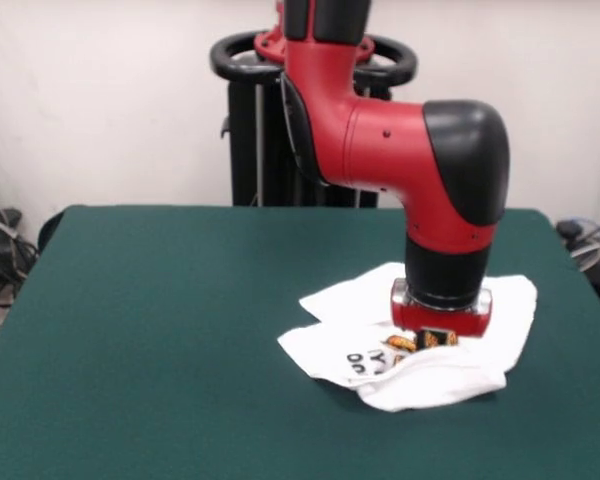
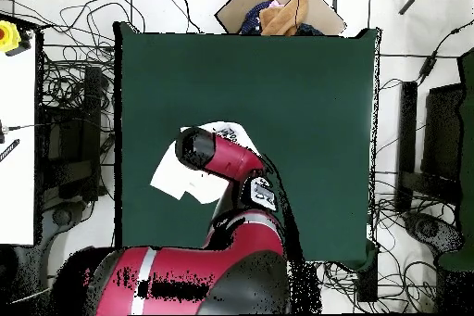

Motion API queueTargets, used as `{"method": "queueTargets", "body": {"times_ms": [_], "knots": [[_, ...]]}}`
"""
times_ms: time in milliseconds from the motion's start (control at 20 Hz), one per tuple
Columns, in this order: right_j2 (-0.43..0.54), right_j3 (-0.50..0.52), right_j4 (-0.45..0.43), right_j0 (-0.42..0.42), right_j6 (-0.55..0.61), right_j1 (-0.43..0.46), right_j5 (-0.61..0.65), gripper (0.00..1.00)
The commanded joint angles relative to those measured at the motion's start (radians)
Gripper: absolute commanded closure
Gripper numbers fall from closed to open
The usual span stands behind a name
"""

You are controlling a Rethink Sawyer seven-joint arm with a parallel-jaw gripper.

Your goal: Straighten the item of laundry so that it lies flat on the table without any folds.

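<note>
the arm's claw (image 1: 440, 335) is pressed down onto the t-shirt (image 1: 410, 345), and its tips are hidden under the red wrist block and the cloth, so i cannot tell whether it is released or clenched on fabric. this looks like the gripping stage of an early straightening pass: the shirt is far from flat, and the next move probably calls for a low drag outward over the table (image 1: 180, 320) so the folded part opens instead of the whole bundle sliding.

the shirt lies directly beneath the claw and spreads out around it, bunched into a rough lump. in the front view a thick rolled fold sits just below the claw, a flatter flap reaches up and to the picture's left of it, and another flap shows to the picture's right behind the wrist. the cloth is thin, soft white knit that holds loose creases; black letters and a bit of red-orange print peek out just beside the claw, partly folded under. in the overhead view the arm covers the middle of the shirt (image 2: 171, 173), leaving a broad white part and some black print showing. the table top is a dark green, matte, felt-like sheet, likely to give some drag against the cloth.
</note>
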Motion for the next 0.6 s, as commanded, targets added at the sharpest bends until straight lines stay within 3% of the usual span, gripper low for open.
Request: {"method": "queueTargets", "body": {"times_ms": [50, 250, 350, 500, 600], "knots": [[0.066, -0.244, 0.158, 0.079, 0.314, 0.142, -0.171, 1.0], [-0.012, -0.28, 0.216, 0.144, 0.343, 0.167, -0.128, 1.0], [-0.133, -0.314, 0.225, 0.205, 0.37, 0.185, 0.007, 1.0], [-0.306, -0.353, 0.148, 0.259, 0.365, 0.193, 0.264, 1.0], [-0.345, -0.323, 0.1, 0.263, 0.332, 0.159, 0.352, 1.0]]}}
